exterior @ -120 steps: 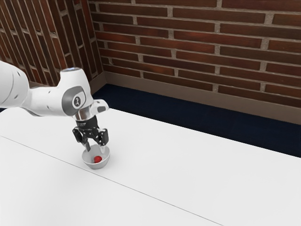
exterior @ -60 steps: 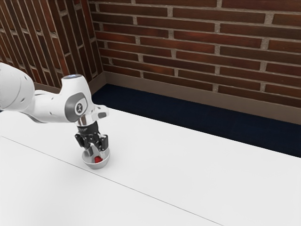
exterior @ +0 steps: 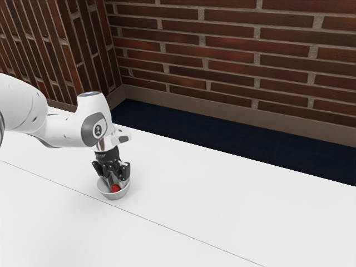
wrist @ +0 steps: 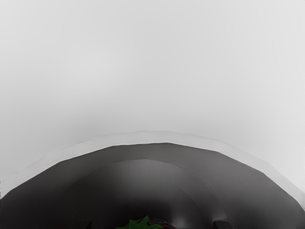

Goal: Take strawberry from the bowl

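Observation:
Down inside the small grey-white bowl (exterior: pixel 114 196) are the fingertips of my gripper (exterior: pixel 117 182), standing apart. The red strawberry (exterior: pixel 115 188) lies low in the bowl, right by the fingertips and partly covered by them. In the wrist view, the bowl (wrist: pixel 167 151) shows its pale rim and dark inner wall, and the strawberry's green leaves (wrist: pixel 140 223) appear at the lower edge. Dark tips of the gripper (wrist: pixel 156 224) stand on either side of the fruit with gaps between.
The white table (exterior: pixel 211 206) extends around the bowl, with a thin seam line running across it. Behind the table are a dark blue floor (exterior: pixel 233 142) and a brick wall (exterior: pixel 228 50).
My hand has come down from just above the bowl into it and shifted slightly toward the exterior view's right. Bowl and strawberry have stayed in place.

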Motion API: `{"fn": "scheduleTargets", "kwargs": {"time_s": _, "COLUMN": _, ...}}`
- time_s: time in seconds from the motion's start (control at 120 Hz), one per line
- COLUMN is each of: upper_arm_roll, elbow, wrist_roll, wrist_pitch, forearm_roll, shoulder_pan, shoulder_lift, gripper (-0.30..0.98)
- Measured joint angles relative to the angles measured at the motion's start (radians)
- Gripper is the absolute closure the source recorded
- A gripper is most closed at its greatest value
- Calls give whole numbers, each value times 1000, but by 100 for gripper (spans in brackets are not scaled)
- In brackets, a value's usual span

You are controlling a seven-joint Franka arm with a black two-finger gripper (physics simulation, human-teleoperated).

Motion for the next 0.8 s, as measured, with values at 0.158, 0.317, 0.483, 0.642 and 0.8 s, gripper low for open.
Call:
{"fn": "scheduleTargets", "kwargs": {"time_s": 0.158, "upper_arm_roll": 2, "elbow": -5, "wrist_roll": 3, "wrist_pitch": -10, "forearm_roll": -2, "shoulder_pan": 1, "shoulder_lift": -7, "gripper": 44}}
{"fn": "scheduleTargets", "kwargs": {"time_s": 0.317, "upper_arm_roll": 3, "elbow": -5, "wrist_roll": 4, "wrist_pitch": -18, "forearm_roll": -4, "shoulder_pan": 0, "shoulder_lift": -8, "gripper": 49}}
{"fn": "scheduleTargets", "kwargs": {"time_s": 0.483, "upper_arm_roll": 3, "elbow": -5, "wrist_roll": 6, "wrist_pitch": -22, "forearm_roll": -1, "shoulder_pan": -2, "shoulder_lift": -16, "gripper": 51}}
{"fn": "scheduleTargets", "kwargs": {"time_s": 0.642, "upper_arm_roll": 7, "elbow": -5, "wrist_roll": 7, "wrist_pitch": -29, "forearm_roll": 3, "shoulder_pan": -2, "shoulder_lift": -24, "gripper": 52}}
{"fn": "scheduleTargets", "kwargs": {"time_s": 0.8, "upper_arm_roll": 7, "elbow": -4, "wrist_roll": 8, "wrist_pitch": -32, "forearm_roll": 5, "shoulder_pan": -1, "shoulder_lift": -19, "gripper": 53}}
